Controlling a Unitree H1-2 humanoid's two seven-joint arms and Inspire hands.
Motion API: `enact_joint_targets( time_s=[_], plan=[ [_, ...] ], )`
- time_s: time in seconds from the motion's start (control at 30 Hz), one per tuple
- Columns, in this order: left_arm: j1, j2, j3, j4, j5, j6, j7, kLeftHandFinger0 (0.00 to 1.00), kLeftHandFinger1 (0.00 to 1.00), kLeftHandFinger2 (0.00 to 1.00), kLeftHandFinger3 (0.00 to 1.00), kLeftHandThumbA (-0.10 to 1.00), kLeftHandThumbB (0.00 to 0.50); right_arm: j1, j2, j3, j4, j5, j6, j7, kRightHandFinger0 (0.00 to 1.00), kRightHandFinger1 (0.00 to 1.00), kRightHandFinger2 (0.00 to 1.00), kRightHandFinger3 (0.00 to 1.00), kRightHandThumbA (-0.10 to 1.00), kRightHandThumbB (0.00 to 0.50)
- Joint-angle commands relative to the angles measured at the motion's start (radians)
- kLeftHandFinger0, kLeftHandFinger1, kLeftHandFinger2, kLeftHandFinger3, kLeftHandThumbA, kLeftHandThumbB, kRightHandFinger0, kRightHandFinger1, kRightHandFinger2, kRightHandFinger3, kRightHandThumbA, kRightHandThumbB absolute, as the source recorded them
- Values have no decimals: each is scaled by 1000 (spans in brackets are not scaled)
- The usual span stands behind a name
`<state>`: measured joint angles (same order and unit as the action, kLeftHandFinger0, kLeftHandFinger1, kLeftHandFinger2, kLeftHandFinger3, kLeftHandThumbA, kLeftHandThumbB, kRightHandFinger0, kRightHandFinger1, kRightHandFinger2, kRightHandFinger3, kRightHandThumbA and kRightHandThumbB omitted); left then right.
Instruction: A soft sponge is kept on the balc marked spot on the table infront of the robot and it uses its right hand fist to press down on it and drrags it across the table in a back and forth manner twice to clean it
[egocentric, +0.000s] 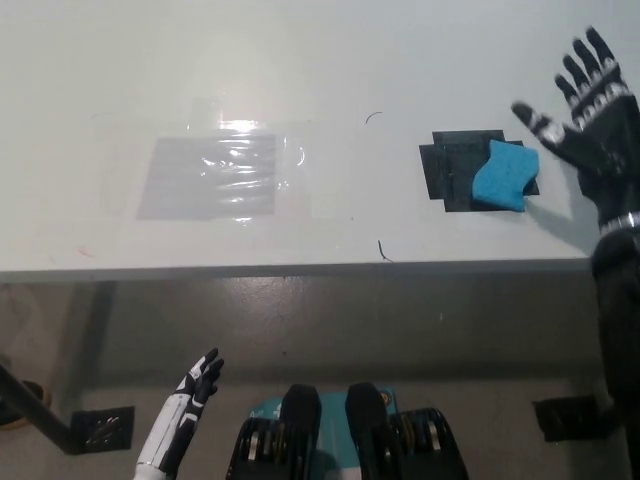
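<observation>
Resting on the right-hand part of the black marked spot (462, 172), the blue sponge (502, 177) is lying flat on the white table (330, 60), overhanging the patch's right edge a little. It is sitting there untouched, which suits the task sentence: the patch is serving as the sponge's station, and the wiping stroke is meant to run out across the table from it. Whether any stroke is done cannot be read from the tabletop.

The black right hand (590, 125) is hovering up and to the right of the sponge, near it but apart, with its fingers (585, 75) spread wide and gripping nothing. As a judgement, that open pose is not the one the job asks for; the hand would need to curl into a fist and come down onto the sponge's top face before pressing and dragging.

The sponge is reading as a roughly 4-sided slab whose long axis is running from upper right toward lower left, slightly tilted against the patch's edges. Its upper edge looks narrower than its lower one, so it may be a little deformed, as a soft thing would be.

A clear taped film (215, 175) is glinting on the table well to the left. The white left hand (198, 385) is resting low, below the table edge, fingers loosely apart and holding nothing.
</observation>
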<state>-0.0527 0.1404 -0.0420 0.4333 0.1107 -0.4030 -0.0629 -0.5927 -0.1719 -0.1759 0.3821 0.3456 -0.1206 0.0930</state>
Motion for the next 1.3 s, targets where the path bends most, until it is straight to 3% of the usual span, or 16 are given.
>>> enact_joint_targets(
  time_s=[0.0, 0.07, 0.1, 0.13, 0.2, 0.33, 0.37, 0.43, 0.47, 0.53, 0.67, 0.77, 0.8, 0.83, 1.1, 1.27],
  plan=[
    [-17, 47, -3, -18, -8, -17, -31, 1000, 1000, 1000, 1000, 1000, 167, 222, -351, 203, -1332, 625, 39, 82, 212, 445, 552, 662, 1000, 390],
    [-18, 46, -6, -13, 3, -24, -25, 1000, 1000, 1000, 1000, 1000, 156, 329, -362, 233, -1332, 670, 24, 125, 102, 376, 493, 634, 1000, 367],
    [-20, 45, -6, -4, 5, -34, -22, 1000, 1000, 1000, 1000, 1000, 159, 388, -345, 236, -1332, 624, 42, 165, 87, 361, 480, 678, 1000, 340],
    [-18, 44, -6, -3, 4, -36, -22, 1000, 1000, 1000, 1000, 1000, 158, 416, -344, 233, -1324, 622, 58, 196, 177, 427, 544, 723, 1000, 310],
    [-14, 41, -6, 1, -2, -36, -23, 1000, 1000, 1000, 1000, 1000, 151, 489, -372, 246, -1307, 669, 120, 212, 322, 543, 655, 718, 1000, 333],
    [-9, 40, -9, -2, 2, -36, -22, 1000, 1000, 1000, 1000, 1000, 149, 736, -225, 278, -1138, 355, -7, 279, 432, 547, 606, 807, 1000, 249],
    [-9, 40, -9, -5, 1, -33, -24, 1000, 1000, 1000, 1000, 1000, 148, 781, -182, 294, -1097, 287, -29, 262, 534, 581, 629, 798, 1000, 257],
    [-15, 39, -4, 1, -15, -39, -29, 1000, 1000, 1000, 1000, 1000, 147, 826, -129, 330, -977, 279, -67, 295, 912, 906, 902, 1000, 1000, 300],
    [-18, 40, -2, 1, -17, -36, -29, 1000, 1000, 1000, 1000, 1000, 153, 837, -106, 347, -913, 237, -86, 299, 1000, 1000, 1000, 1000, 1000, 348],
    [-22, 41, 0, -6, -8, -20, -22, 1000, 1000, 1000, 1000, 1000, 165, 832, -62, 360, -785, 58, -112, 244, 1000, 1000, 1000, 1000, 1000, 396],
    [-20, 37, -7, 0, -10, -28, -24, 1000, 1000, 1000, 1000, 1000, 158, 802, -40, 369, -572, -53, -131, 184, 1000, 1000, 1000, 1000, 1000, 454],
    [-26, 37, -8, 8, -11, -33, -26, 1000, 1000, 1000, 1000, 1000, 162, 772, -13, 366, -425, -72, -152, 170, 1000, 1000, 1000, 1000, 1000, 415],
    [-31, 37, -7, 8, -11, -34, -23, 1000, 1000, 1000, 1000, 1000, 161, 747, -2, 362, -339, -66, -172, 178, 1000, 1000, 1000, 1000, 1000, 354],
    [-34, 37, -4, 7, -12, -32, -22, 1000, 1000, 1000, 1000, 1000, 155, 728, 6, 355, -281, -73, -182, 174, 1000, 1000, 1000, 1000, 1000, 336],
    [-46, 29, 2, -16, -32, -9, -28, 1000, 1000, 1000, 1000, 1000, 150, 668, 10, 319, -203, -91, -190, 159, 1000, 1000, 1000, 1000, 1000, 343],
    [-59, 30, 2, -3, -31, -25, -26, 1000, 1000, 1000, 1000, 1000, 203, 666, 19, 302, -219, -99, -179, 150, 1000, 1000, 1000, 1000, 1000, 309]
  ],
)
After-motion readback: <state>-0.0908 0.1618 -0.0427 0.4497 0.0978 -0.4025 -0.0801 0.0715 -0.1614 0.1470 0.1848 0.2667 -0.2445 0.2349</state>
